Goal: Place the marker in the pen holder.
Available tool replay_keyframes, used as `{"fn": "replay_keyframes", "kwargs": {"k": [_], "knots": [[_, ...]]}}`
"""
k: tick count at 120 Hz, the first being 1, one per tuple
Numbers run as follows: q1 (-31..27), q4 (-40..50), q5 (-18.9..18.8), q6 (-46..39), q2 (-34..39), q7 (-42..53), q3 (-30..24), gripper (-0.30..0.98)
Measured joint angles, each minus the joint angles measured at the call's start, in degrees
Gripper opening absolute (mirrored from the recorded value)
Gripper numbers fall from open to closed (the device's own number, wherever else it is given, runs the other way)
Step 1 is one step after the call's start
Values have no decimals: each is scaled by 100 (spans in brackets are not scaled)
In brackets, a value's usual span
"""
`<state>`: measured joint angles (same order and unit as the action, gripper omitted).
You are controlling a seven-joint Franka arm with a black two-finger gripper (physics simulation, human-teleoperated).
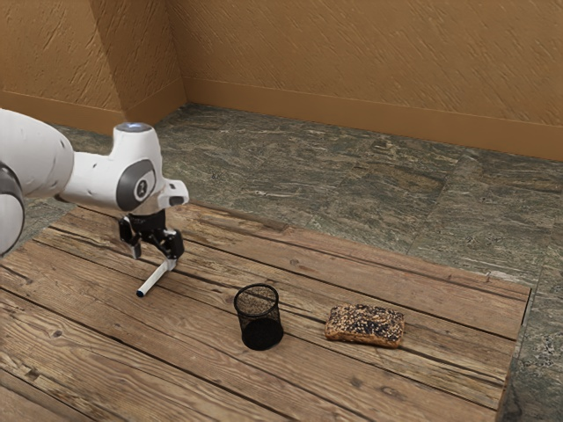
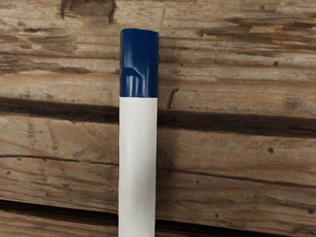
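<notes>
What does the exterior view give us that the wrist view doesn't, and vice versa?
Exterior view: arm, open gripper, black mesh pen holder, seeded bread, floor, walls.
Wrist view: close-up detail, with the marker cap plainly blue and molded; in the exterior view that end is just a dark tip.
Both: white-bodied marker, wooden tabletop.

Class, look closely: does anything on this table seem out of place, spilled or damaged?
The seeded bread looks odd lying bare on the table near a pen holder. The planks look cracked and worn; nothing looks spilled.
</notes>
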<state>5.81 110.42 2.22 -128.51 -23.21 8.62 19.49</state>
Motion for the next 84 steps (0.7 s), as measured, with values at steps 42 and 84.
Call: {"fn": "replay_keyframes", "kwargs": {"k": [42,84], "knots": [[-158,-799,342,123,-807,663,-6,69],[-167,-829,523,208,-895,1040,-7,64]]}}
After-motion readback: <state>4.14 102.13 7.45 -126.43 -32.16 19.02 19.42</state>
